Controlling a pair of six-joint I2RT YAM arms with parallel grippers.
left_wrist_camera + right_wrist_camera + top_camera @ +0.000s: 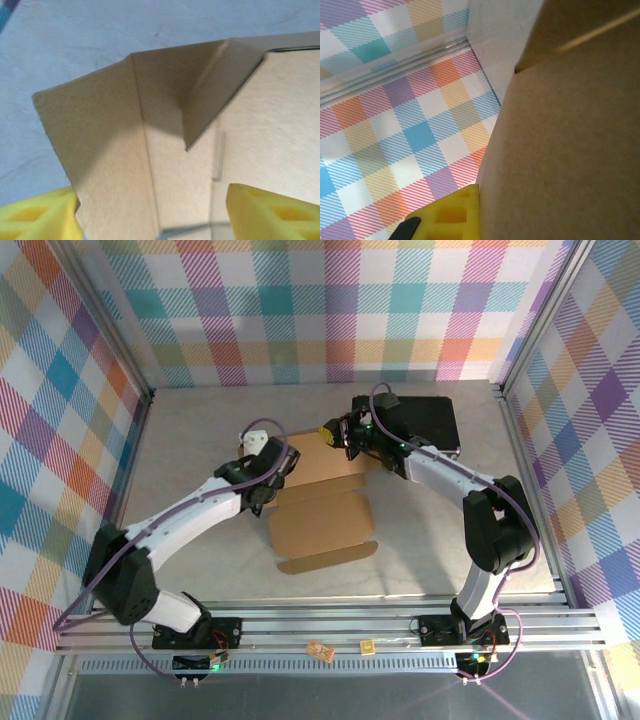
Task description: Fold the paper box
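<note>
L claw (155,215) released, astride raised flap edge of paper box (322,525); R claw (335,435) at box's far edge, grip can't tell; bare table (200,430) to L.

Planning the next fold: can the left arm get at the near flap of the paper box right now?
Probably yes. The near flap of the paper box lies flat and uncovered; the left pincer sits at the box's left side.

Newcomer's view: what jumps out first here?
The brown paper box, mostly a flat sheet at the centre of the table, with the left gripper at its left side and the right gripper at its far edge. In the left wrist view one flap is folded up. Plaid walls surround it; a black case sits far right.
</note>
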